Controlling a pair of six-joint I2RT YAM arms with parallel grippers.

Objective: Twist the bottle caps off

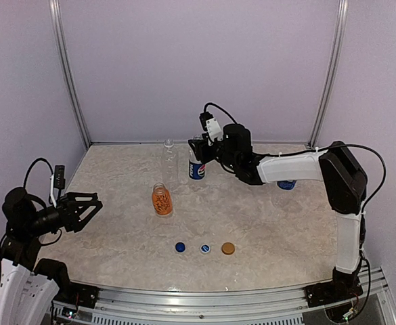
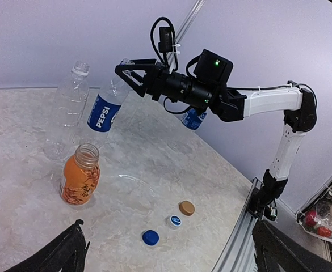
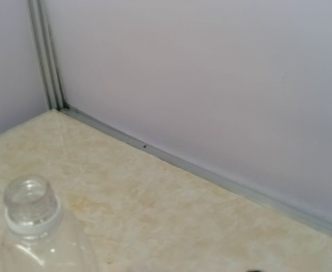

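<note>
The tall Pepsi bottle point(image 1: 196, 168) stands at the back centre and also shows in the left wrist view point(image 2: 104, 111). My right gripper point(image 1: 198, 145) is at its neck point(image 2: 126, 69); the jaw gap is hidden. The clear unlabelled bottle point(image 1: 169, 160) stands just left of it with an open neck point(image 3: 30, 199). The short orange bottle point(image 1: 161, 199) stands uncapped in front point(image 2: 80, 177). The bright-blue-label bottle point(image 1: 287, 184) is mostly hidden behind the right arm. My left gripper point(image 1: 84, 207) is open and empty at the left, far from the bottles.
Three loose caps lie in a row near the front: a blue cap point(image 1: 180, 247), a white cap with a blue top point(image 1: 205, 248) and a brown cap point(image 1: 228, 248). Walls close the back and both sides. The right forearm point(image 1: 289, 166) stretches across the back right.
</note>
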